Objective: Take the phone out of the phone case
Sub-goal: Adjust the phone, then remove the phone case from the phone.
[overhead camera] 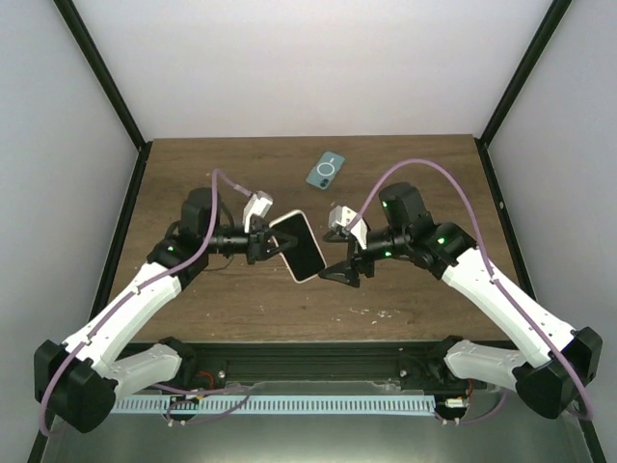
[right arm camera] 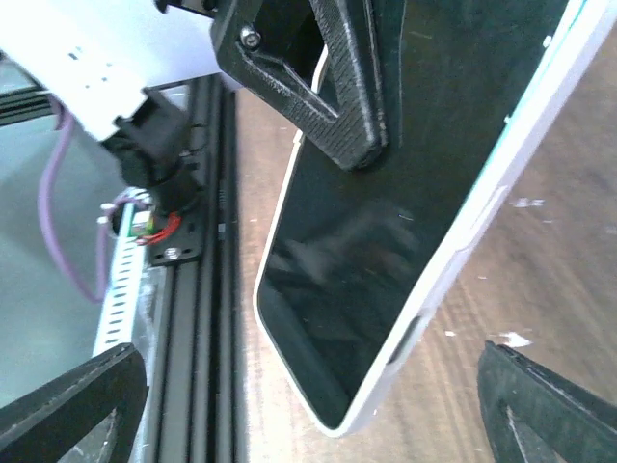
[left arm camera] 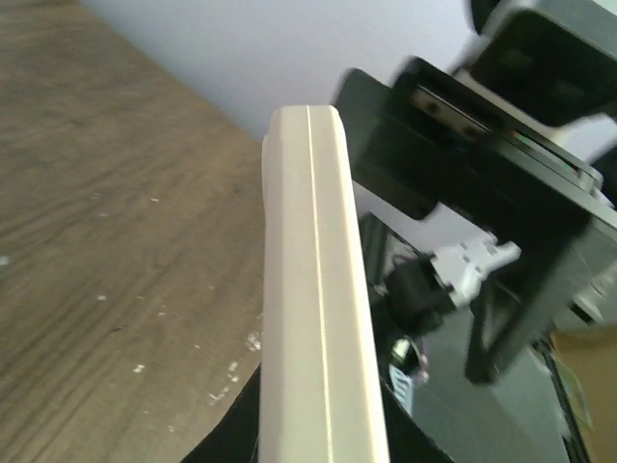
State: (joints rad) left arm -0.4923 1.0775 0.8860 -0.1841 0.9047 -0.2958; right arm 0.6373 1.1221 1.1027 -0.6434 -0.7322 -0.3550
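Note:
A phone in a white case [overhead camera: 301, 246] is held above the table, tilted, dark screen up. My left gripper [overhead camera: 266, 243] is shut on its left end. In the left wrist view the case's white side edge [left arm camera: 318, 289] runs up from my left gripper [left arm camera: 323, 434]. In the right wrist view the dark screen [right arm camera: 376, 241] and the white case rim [right arm camera: 482, 207] fill the middle. My right gripper [overhead camera: 341, 274] is open just right of the phone's lower corner, not touching it. Its fingertips [right arm camera: 549, 410] stand wide on either side of that corner.
A blue-grey phone-shaped item with a ring mark [overhead camera: 325, 170] lies flat on the wooden table [overhead camera: 415, 174] at the back centre. The black rail at the table's near edge [right arm camera: 198, 318] lies below the phone. Dark frame posts stand at the back corners.

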